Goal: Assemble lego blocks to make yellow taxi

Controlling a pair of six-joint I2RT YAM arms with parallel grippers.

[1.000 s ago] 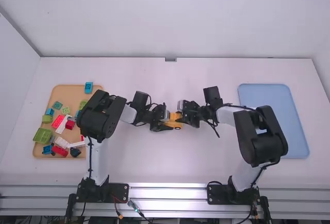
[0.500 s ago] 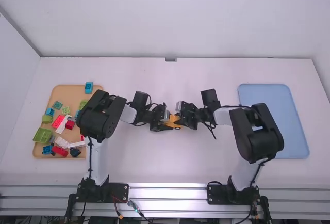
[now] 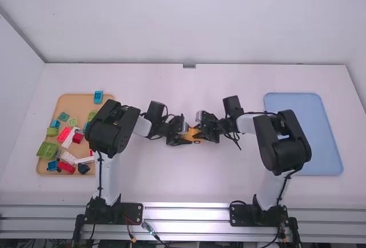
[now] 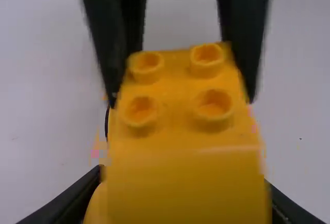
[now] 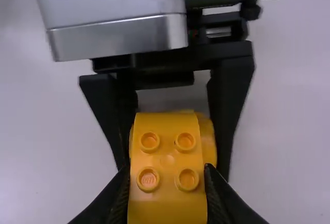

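- Yellow block assembly (image 5: pixel 167 157) sits between the jaws of left gripper (image 3: pixel 187 137) and right gripper (image 3: pixel 201 132), both clamped on it.
- White tabletop (image 3: pixel 171 185) below; pale wall (image 3: pixel 229 25) beyond.

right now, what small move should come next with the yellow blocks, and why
I'd probably have the right gripper press its end of the yellow blocks gently while the left gripper braces the other. Both grippers' fingers flank the blocks, so one can steady against the other, and I can't tell whether the pieces are fully seated.
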